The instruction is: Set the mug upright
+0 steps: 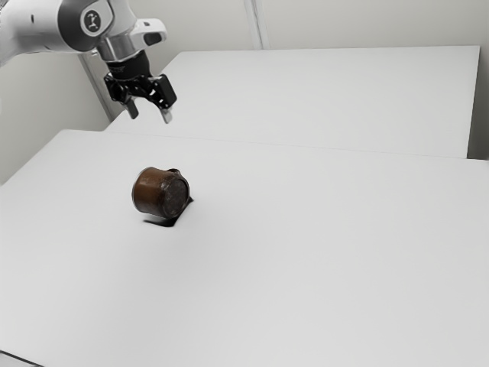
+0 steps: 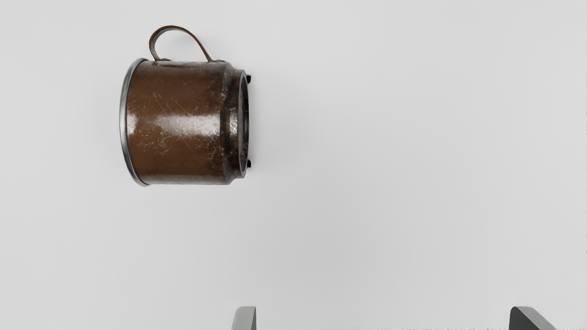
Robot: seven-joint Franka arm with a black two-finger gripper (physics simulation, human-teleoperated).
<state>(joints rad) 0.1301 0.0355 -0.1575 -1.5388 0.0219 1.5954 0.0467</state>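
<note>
Looked like worn metal on the mug (image 2: 183, 123), glossy but finely scratched along the wall (image 2: 169, 156), scuffed toward the base (image 2: 233, 123). Gleamed smooth and silvery at the rim (image 2: 123, 121). Appeared smooth and matt on the counter (image 2: 367, 137), smooth on the fingers (image 1: 166, 116).

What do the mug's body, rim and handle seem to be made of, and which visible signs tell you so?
Mug's body: probably metal, coppery or brown-coated, glossy but worn; it shows a bright highlight and fine pale scratches.
Rim: likely bare metal, smooth, given its silvery-grey sheen.
Handle: a thin, brown, curved strip, perhaps metal too, though its look alone doesn't settle that.
</note>
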